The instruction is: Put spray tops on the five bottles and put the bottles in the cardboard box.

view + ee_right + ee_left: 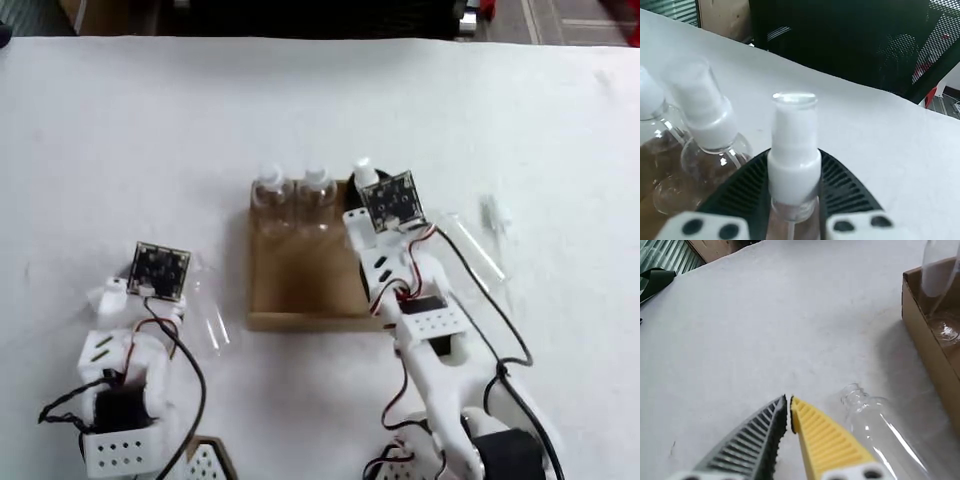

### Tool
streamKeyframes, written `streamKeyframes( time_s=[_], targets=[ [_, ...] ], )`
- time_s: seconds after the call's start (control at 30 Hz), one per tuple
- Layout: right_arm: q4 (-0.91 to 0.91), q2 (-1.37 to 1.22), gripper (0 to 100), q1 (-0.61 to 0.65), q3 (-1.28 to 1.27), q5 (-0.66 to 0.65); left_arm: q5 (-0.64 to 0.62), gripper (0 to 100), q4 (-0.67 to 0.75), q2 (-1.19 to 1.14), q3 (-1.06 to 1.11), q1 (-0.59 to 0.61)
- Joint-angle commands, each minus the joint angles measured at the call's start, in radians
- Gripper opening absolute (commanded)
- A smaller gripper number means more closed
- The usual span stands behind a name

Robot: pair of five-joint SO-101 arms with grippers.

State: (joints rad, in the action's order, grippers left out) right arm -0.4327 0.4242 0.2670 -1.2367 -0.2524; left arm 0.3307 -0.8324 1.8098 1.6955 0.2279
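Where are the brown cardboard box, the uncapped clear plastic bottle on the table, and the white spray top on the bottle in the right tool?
Brown cardboard box [300, 320]: high view, near wall.
Uncapped clear plastic bottle [877, 425]: left wrist view, shoulder.
White spray top [793, 165]: right wrist view, collar.

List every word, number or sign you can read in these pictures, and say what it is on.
None can be read.
The bottles and the cardboard box show no print.
Specks on the two circuit boards are too small to read.
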Motion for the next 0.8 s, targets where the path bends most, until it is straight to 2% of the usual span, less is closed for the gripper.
streamKeyframes(
  time_s=[0.0,0.53,0.77],
  targets=[
    [-0.01,0.039,1.6,-0.007,0.009,-0.008,0.012,2,0.018,0.01,-0.003,-0.027],
    [-0.012,-0.068,1.6,-0.004,0.095,-0.008,0.012,2,0.017,0.01,-0.003,-0.022],
    [-0.088,-0.077,1.6,-0.004,0.095,-0.012,0.012,2,0.017,0.01,-0.003,-0.022]
  ],
)
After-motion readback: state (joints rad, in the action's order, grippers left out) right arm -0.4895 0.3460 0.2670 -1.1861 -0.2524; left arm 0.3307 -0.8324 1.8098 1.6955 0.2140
